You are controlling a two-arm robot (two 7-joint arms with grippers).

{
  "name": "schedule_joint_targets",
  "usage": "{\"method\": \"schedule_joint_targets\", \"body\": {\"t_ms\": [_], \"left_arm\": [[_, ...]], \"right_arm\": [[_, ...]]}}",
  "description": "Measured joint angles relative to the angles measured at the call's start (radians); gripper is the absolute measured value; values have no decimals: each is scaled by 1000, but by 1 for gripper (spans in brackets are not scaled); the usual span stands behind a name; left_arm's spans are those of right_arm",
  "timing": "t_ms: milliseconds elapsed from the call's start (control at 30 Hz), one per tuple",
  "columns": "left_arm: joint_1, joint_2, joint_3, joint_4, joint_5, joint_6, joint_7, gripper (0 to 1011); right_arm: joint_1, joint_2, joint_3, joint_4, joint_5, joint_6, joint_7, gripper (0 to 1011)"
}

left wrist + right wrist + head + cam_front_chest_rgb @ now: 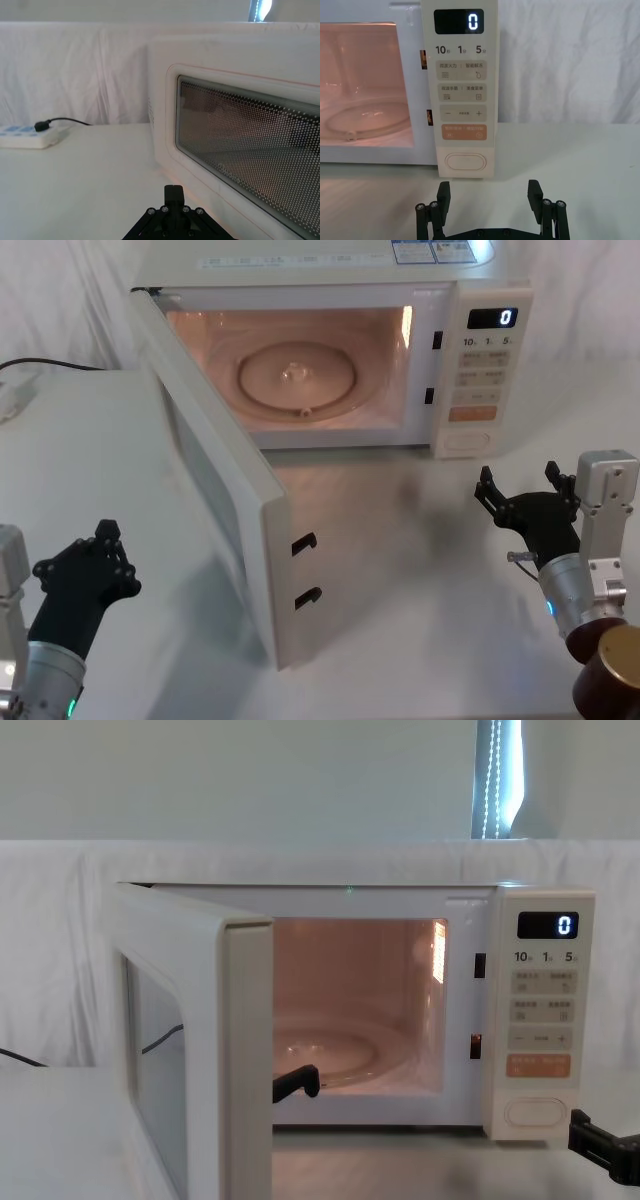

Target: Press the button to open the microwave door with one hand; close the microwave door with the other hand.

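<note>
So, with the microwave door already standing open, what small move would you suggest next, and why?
Probably bring the left gripper in against the outer face of the microwave door to start pushing it shut. The door is swung wide, the cavity lit, and the right gripper sits open, short of the button.

Ambient: bright, even, diffuse.
Cavity lamp: warm orange glow inside the microwave (330,360), lit.
Display: digit on the control panel (459,90) glows white.
Shadows: soft, faint grey patch on the desk (420,570) below the microwave door (215,490).
Focus: left gripper (173,220) sharp in its wrist view.
</note>
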Motion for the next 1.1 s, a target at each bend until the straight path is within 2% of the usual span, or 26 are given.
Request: {"method": "schedule_joint_targets", "body": {"t_ms": [100,367,733,1100], "left_arm": [[0,1,-1,-22,25,17,0,0],[-18,6,-12,-76,38,51,-37,0],[-59,18,-23,-146,23,125,-115,0],[-100,37,-11,-166,-3,166,-166,0]], "right_arm": [[0,0,0,0,0,0,0,1002],[0,0,0,0,0,0,0,1002],[0,0,0,0,0,0,0,1002],[0,0,0,0,0,0,0,1002]]}}
